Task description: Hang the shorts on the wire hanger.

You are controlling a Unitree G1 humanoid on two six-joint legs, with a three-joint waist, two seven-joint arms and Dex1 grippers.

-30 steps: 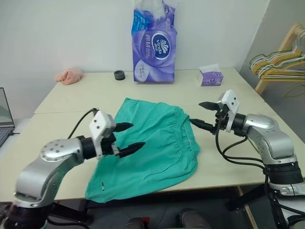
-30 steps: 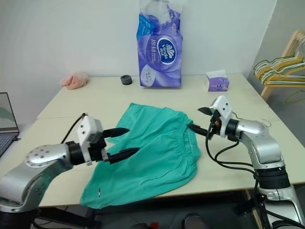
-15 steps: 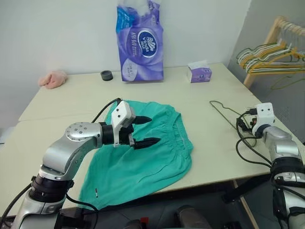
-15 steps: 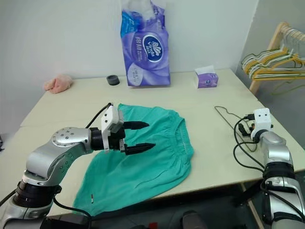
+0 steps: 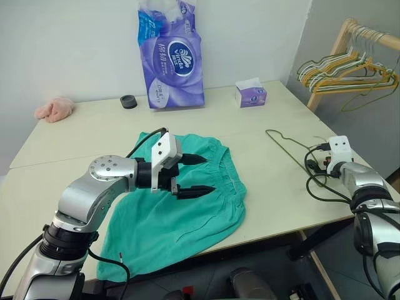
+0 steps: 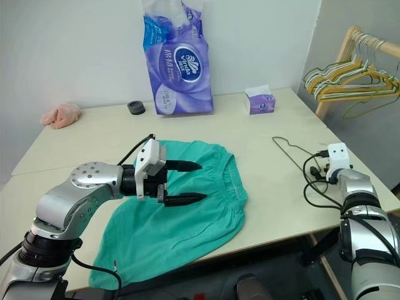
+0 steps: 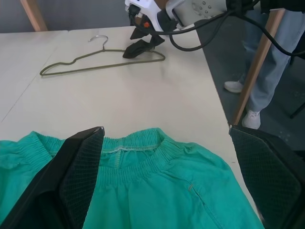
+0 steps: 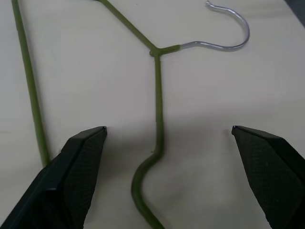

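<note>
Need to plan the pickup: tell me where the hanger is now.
In the head views the hanger lies flat on the table's right side, right of the shorts, with the open right gripper at it.

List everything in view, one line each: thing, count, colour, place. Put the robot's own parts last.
shorts: one, teal-green, spread flat at the table's front middle
wire hanger: one, olive-green with a bare metal hook, flat on the table right of the shorts
table: one, cream
tissue pack: one, purple, standing at the table's back against the wall
tissue box: one, small, purple, back right of the table
pink cloth: one, back left corner
black ring: one, beside the tissue pack
rack of hangers: one wooden rack, several pale hangers, right of the table
person's legs: blue trousers, white shoes, beyond the table
left gripper: open, over the shorts
right gripper: open, over the wire hanger
</note>
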